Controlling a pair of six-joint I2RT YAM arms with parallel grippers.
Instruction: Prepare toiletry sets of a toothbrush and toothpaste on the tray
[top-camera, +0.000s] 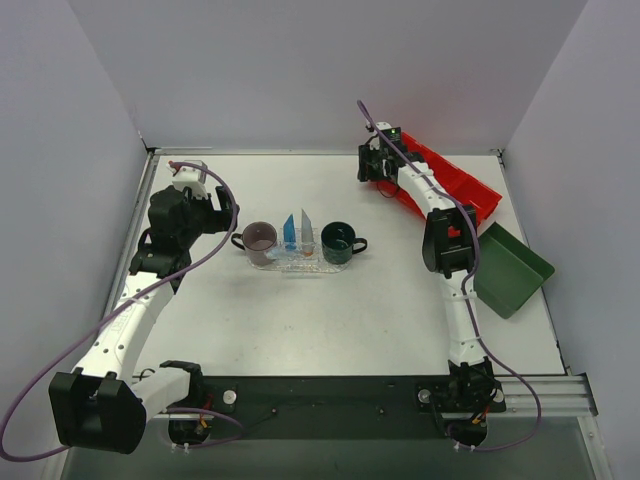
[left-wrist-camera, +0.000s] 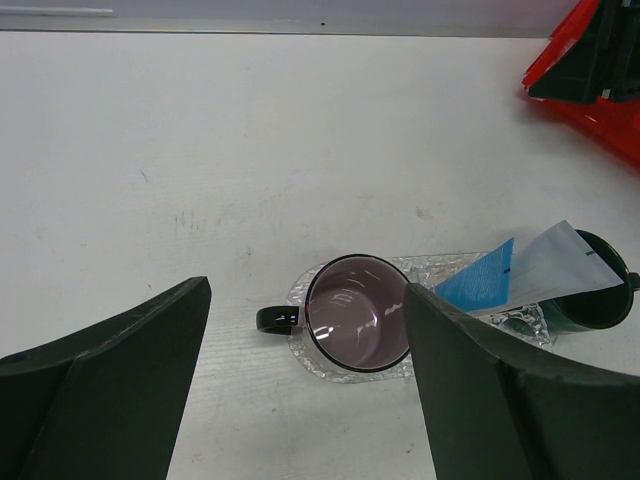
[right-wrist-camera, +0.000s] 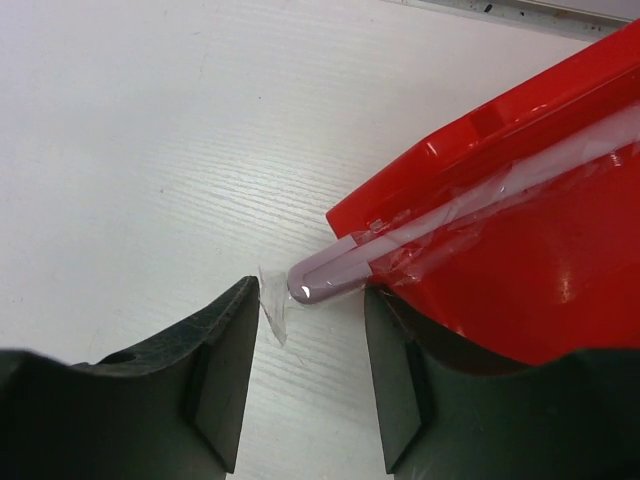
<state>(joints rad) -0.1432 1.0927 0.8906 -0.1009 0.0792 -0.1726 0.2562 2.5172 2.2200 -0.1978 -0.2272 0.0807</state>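
Top view, left claw (top-camera: 228, 213): spread wide above the surface (top-camera: 330, 320), holding nothing.
Top view, tray (top-camera: 290, 264): just to the right of the left claw, well apart from the right claw.
Top view, tray load: a mauve cup (top-camera: 260, 237) at the end nearest the left claw, a dark green mug (top-camera: 337, 242) at the far end, and a blue tube (top-camera: 290, 232) and a white tube (top-camera: 307, 229) between them.
Top view, right claw (top-camera: 375, 165): at the corner of the red bin (top-camera: 470, 185); too small here to tell its spread.
Top view, dark green tray (top-camera: 512, 268): beside the right arm, well behind its claw.

Left wrist view, left claw (left-wrist-camera: 307, 295): both fingers (left-wrist-camera: 110, 380) far apart, nothing between them.
Left wrist view, mauve cup (left-wrist-camera: 355, 325): straight ahead of the claw, standing on the tray (left-wrist-camera: 430, 268).
Left wrist view, tubes: blue tube (left-wrist-camera: 480, 285) and white tube (left-wrist-camera: 555, 265) ahead to the right, leaning towards the dark green mug (left-wrist-camera: 600, 300).

Right wrist view, right claw (right-wrist-camera: 310, 330): partly spread, pinching nothing.
Right wrist view, toothbrush (right-wrist-camera: 320, 275): wrapped in clear film, its pale end poking out over the red bin (right-wrist-camera: 500, 250) edge, level with the fingertips and between them.
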